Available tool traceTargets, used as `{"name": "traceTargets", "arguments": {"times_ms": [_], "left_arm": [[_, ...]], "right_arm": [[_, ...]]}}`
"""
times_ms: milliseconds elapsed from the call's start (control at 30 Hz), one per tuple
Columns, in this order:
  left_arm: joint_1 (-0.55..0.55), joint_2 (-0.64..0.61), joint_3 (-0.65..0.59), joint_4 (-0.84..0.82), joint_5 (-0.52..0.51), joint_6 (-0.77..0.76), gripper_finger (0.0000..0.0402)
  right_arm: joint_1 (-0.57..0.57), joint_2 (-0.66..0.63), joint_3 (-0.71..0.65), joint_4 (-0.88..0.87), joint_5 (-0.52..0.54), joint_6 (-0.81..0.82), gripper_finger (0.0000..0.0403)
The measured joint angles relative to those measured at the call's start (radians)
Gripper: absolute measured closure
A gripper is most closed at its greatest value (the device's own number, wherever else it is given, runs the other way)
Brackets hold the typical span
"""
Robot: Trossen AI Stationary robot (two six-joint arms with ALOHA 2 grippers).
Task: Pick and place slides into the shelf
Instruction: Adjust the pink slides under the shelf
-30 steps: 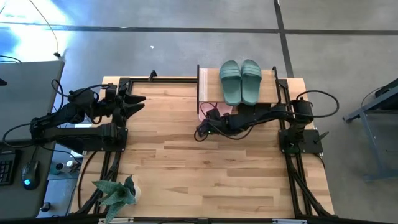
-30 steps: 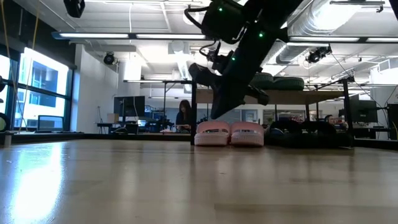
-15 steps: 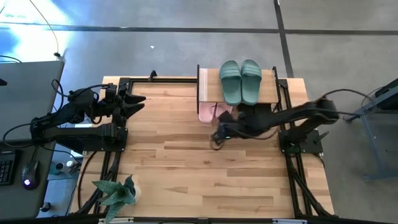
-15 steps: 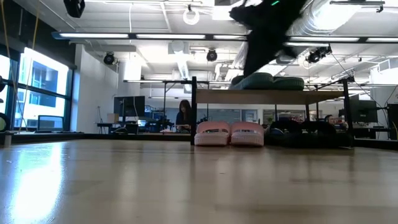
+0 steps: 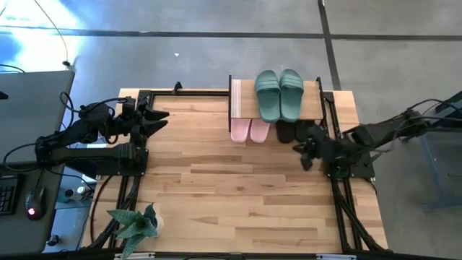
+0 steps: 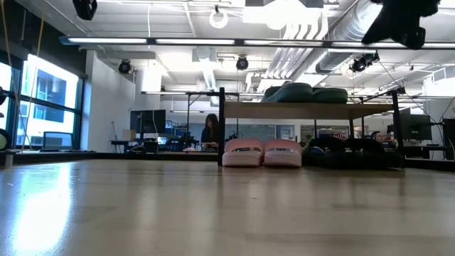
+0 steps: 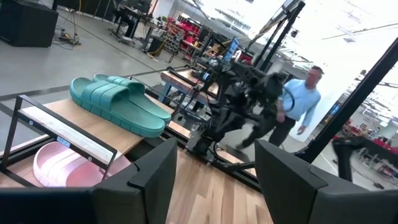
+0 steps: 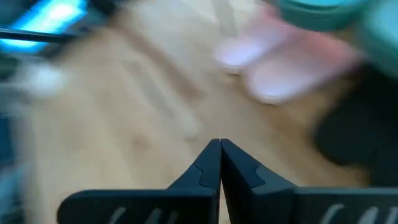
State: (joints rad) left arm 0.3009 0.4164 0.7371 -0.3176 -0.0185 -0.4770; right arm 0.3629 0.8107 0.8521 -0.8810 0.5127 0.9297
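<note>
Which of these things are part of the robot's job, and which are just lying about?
Part of the job:
green slides
pink slides
black slides
shelf

Just lying about:
potted plant
keyboard
computer mouse

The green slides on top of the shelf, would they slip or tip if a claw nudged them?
The green slides lie flat and side by side on the shelf, so tipping seems unlikely. They look like light moulded foam, so a nudge would probably slide them across the smooth board.
</note>
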Motion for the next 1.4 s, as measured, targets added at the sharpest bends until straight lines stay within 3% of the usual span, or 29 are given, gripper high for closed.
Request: {"name": "traceTargets", "arguments": {"times_ms": [100, 167, 367, 567, 833, 1067, 1400], "left_arm": [[0.0, 0.0, 0.0, 0.0, 0.0, 0.0, 0.0204], [0.0, 0.0, 0.0, 0.0, 0.0, 0.0, 0.0204], [0.0, 0.0, 0.0, 0.0, 0.0, 0.0, 0.0204], [0.0, 0.0, 0.0, 0.0, 0.0, 0.0, 0.0204], [0.0, 0.0, 0.0, 0.0, 0.0, 0.0, 0.0204], [0.0, 0.0, 0.0, 0.0, 0.0, 0.0, 0.0204], [0.0, 0.0, 0.0, 0.002, 0.0, 0.0, 0.0204]], "right_arm": [[0.02, -0.176, -0.111, 0.191, -0.092, -0.128, 0.0403], [0.023, -0.279, -0.165, 0.229, -0.117, -0.184, 0.0403], [0.022, -0.501, -0.228, 0.12, -0.125, -0.299, 0.0403], [0.021, -0.628, -0.227, 0.088, -0.077, -0.406, 0.0403], [0.021, -0.689, -0.226, 0.058, -0.054, -0.415, 0.0403], [0.021, -0.688, -0.226, 0.062, 0.178, -0.385, 0.0403], [0.021, -0.688, -0.225, 0.077, 0.109, -0.384, 0.0403]]}}
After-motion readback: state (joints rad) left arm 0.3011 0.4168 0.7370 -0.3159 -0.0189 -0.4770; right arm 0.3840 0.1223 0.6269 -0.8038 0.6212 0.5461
